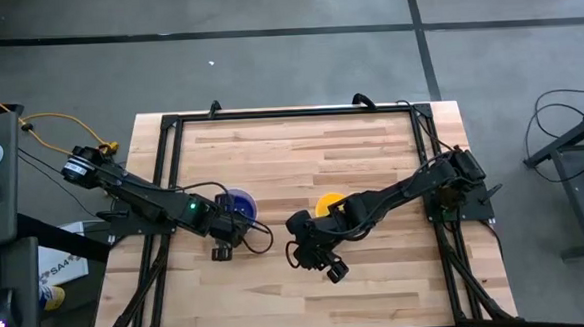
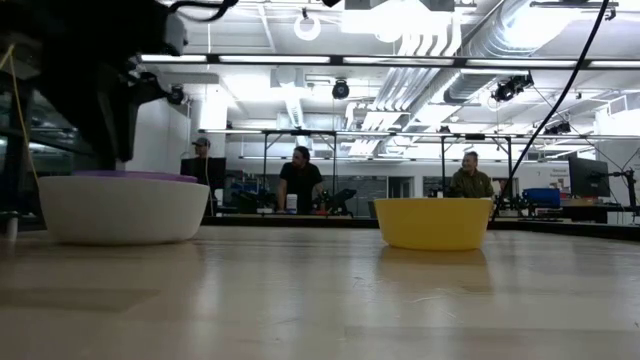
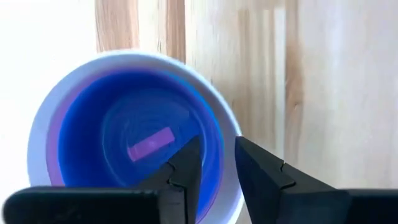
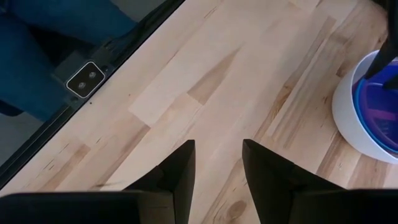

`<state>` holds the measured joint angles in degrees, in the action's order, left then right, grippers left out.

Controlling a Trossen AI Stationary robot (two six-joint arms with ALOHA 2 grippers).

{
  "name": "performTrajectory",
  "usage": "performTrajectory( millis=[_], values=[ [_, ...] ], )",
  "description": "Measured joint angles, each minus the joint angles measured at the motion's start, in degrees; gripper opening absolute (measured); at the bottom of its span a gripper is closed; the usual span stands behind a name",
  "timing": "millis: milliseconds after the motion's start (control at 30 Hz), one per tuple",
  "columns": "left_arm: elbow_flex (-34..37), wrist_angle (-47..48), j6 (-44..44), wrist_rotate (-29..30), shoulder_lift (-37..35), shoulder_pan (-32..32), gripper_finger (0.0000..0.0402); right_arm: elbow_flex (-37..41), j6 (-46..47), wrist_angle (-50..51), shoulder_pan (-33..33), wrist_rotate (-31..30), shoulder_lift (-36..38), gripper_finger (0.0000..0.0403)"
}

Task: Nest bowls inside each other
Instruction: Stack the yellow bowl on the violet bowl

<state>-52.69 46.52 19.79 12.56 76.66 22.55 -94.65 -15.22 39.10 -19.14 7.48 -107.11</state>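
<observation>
L tool (image 3: 216,167): fingers apart w/ a narrow gap, nothing between them. One fingertip (image 3: 188,163) sits over the inside of the stack, the other over or just outside the white rim; contact w/ rim can't be judged. In the high view the L tool (image 1: 225,230) is at the stack's near-left edge and covers part of it.

Stack, as the L wrist view shows it: blue bowl (image 3: 134,134) innermost, a thin purple/pink band around it, white bowl (image 3: 38,118) outermost. Can't separate purple from pink there. Pale pink strip on the blue floor, looks like a reflection, not sure. Low view: white bowl (image 2: 122,208) w/ a purple rim (image 2: 135,175) just showing above it; blue hidden from this height. L arm is a dark blur top-left, cut off by the frame.

R tool (image 4: 217,163): fingers apart, narrow gap, empty, over bare desk (image 4: 205,81). High view puts the R tool (image 1: 322,257) near desk centre, toward the near edge, apart from both bowl groups.

Yellow bowl (image 1: 326,204) alone on the desk, right of the stack, well apart from it; R arm crosses over part of it from above. Low view: yellow bowl (image 2: 432,222) upright, inside not visible.

R wrist view catches only the white stack's edge (image 4: 354,118), cut off by the frame.

Three persons (image 2: 300,178) in the room behind, far off.
</observation>
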Motion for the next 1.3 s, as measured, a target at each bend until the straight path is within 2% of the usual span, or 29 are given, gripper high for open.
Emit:
performTrajectory(
  millis=[133,400,633,833,1000,1300],
  values=[
    [-2.8,0.5,-2.3,0.0,0.0,0.0,0.0097,0.0,0.2,-0.1,0.0,-0.5,0.0,0.0127],
    [-5.1,0.8,-4.5,0.0,0.0,0.0,0.0097,0.0,5.3,5.5,0.8,-7.5,0.0,0.0127],
    [-5.1,1.0,-4.1,-0.1,0.0,0.0,0.0097,0.0,14.8,14.1,4.8,-7.2,0.0,0.0124],
    [-5.1,1.0,-2.9,-0.7,0.0,0.0,0.0097,0.0,25.2,15.0,8.1,-6.5,0.0,0.0108],
    [-5.1,1.1,-1.9,-2.4,0.0,0.0,0.0097,3.6,33.5,14.9,9.8,-5.6,0.0,0.0100],
    [-5.1,1.1,-2.0,-3.1,0.0,0.0,0.0097,7.5,39.9,15.1,9.4,-5.7,0.0,0.0098]
  ],
)
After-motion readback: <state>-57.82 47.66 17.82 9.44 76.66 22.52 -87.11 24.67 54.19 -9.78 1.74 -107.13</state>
